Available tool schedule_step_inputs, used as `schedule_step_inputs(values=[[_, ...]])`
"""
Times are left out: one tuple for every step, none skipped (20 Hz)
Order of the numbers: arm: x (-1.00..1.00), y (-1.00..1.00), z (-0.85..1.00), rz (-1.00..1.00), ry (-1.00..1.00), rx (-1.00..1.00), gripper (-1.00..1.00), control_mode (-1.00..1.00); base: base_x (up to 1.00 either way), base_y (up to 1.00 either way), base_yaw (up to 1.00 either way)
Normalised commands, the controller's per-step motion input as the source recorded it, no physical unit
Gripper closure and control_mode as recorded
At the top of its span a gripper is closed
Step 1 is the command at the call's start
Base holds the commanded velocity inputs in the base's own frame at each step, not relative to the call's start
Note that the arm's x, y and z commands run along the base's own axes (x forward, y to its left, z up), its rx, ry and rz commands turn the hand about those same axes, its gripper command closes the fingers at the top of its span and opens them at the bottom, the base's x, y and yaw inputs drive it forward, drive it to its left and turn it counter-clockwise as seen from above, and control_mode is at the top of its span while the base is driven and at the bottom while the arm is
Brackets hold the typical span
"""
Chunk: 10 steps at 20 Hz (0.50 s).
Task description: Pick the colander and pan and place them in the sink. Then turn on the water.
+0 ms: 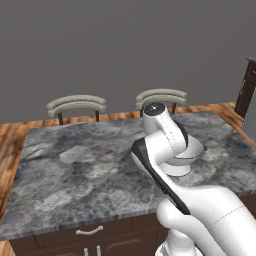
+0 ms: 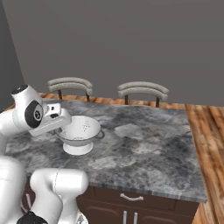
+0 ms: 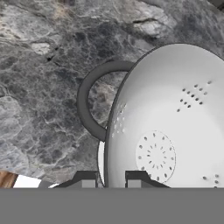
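You have the colander (image 2: 80,132) standing upright on the grey stone counter (image 2: 144,144), near the arm's side of it. The gripper (image 3: 110,180) sits at its rim, jaws drawn together with one fingertip (image 3: 86,179) outside the wall and the other inside, so they look clamped on the rim. Lift straight and slowly, since a thin-rim pinch lets the bowl swing or slip.

my arm (image 1: 165,165) rose from the base, folded at the elbow and reached forward and down. my gripper (image 3: 111,178) pointed downward, its two dark fingertips (image 3: 85,178) drawn in tight, one on each side of a thin white rim.
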Motion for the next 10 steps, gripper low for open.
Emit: schedule_step_inputs(values=[[-0.2, -0.37, 0.44, 0.01, 0.0, -0.01, 1.0, -1.0, 0.0, 0.0, 0.0], [-0.21, -0.4, 0.46, 0.01, 0.0, 0.0, 1.0, -1.0, 0.0, 0.0, 0.0], [-0.14, -0.38, 0.43, 0.01, 0.0, 0.0, 1.0, -1.0, 0.0, 0.0, 0.0], [-0.13, -0.38, 0.41, 0.01, 0.0, 0.0, 1.0, -1.0, 0.0, 0.0, 0.0], [-0.09, -0.3, 0.39, 0.0, 0.0, -0.01, 1.0, -1.0, 0.0, 0.0, 0.0], [-0.06, -0.26, 0.37, 0.0, 0.0, -0.02, 1.0, -1.0, 0.0, 0.0, 0.0], [-0.06, -0.25, 0.3, 0.0, 0.0, -0.03, 1.0, -1.0, 0.0, 0.0, 0.0], [0.0, -0.06, 0.22, 0.0, 0.0, -0.07, 1.0, -1.0, 0.0, 0.0, 0.0], [0.0, 0.0, 0.19, 0.01, 0.0, -0.09, 1.0, -1.0, 0.0, 0.0, 0.0], [0.0, 0.0, 0.2, 0.03, 0.0, -0.09, 1.0, -1.0, 0.0, 0.0, 0.0]])
